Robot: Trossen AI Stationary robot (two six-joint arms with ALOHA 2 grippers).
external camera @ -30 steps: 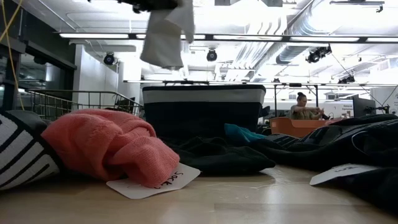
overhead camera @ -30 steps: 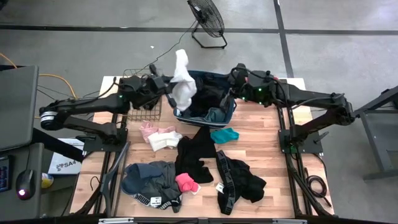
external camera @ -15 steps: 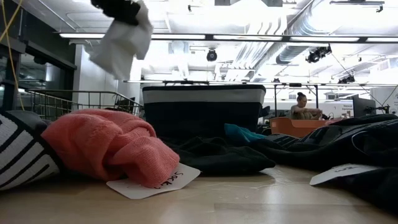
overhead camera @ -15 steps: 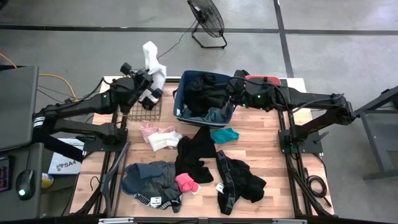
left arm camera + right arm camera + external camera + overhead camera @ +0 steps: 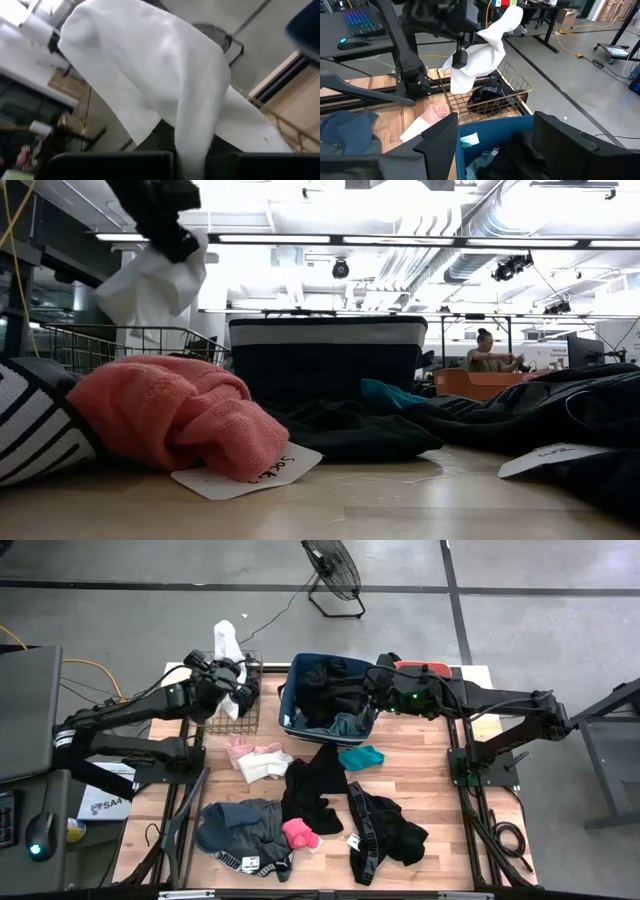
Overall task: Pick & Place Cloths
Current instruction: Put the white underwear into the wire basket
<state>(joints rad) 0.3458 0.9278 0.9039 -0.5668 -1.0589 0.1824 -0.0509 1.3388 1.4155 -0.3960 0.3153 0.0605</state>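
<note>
White cloth (image 5: 226, 640) pinched in left hand (image 5: 232, 668), over wire basket (image 5: 243, 712).

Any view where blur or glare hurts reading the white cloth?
Left wrist view: white cloth fills the frame, close and soft, background blurred. Low view: it hangs against bright ceiling lights, edges washing out; the near pink cloth is soft. High view: evenly lit, cloth crisp at the left end effector.
</note>
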